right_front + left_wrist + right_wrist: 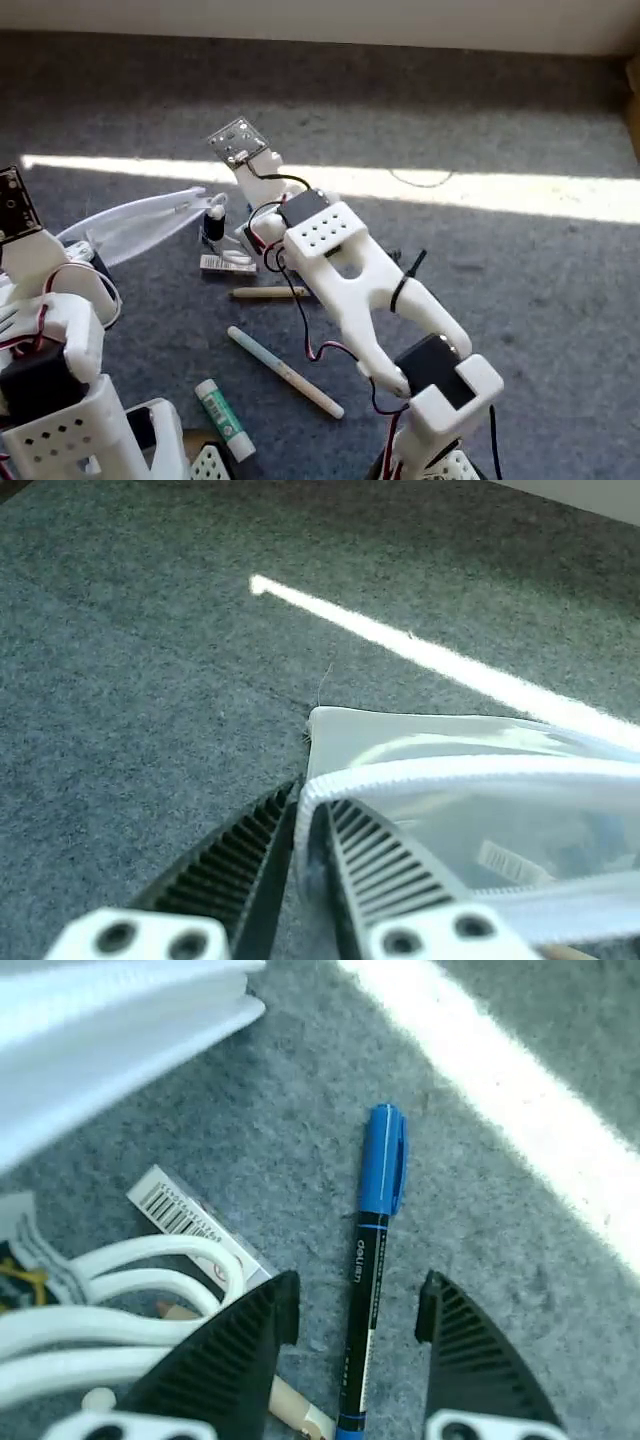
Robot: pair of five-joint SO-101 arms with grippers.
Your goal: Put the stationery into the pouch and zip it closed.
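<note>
Pouch (140, 222): clear with a white zip edge, held up off the bench (520, 290); the mouth is seen gaping in the left wrist view.
Left pincer (300, 802): pressed together on the pouch's zip edge at its corner.
Right pincer (357, 1300): spread, with one jaw set on either side of the blue pen (375, 1230) and no contact visible.
Blue pen: flat on the bench; its long axis is run between the jaws, across their closing line (favourable for a pinch, it is judged), cap end farther out.
Pouch from right pincer: about 9 o'clock in the high view, near.
Nearer arm: the right one; the left is occupied.
Remaining stock: barcoded box (228, 264), pencil (270, 292), pale pen (285, 372) and glue stick (225, 420), spread toward 5 o'clock of the pouch.
</note>
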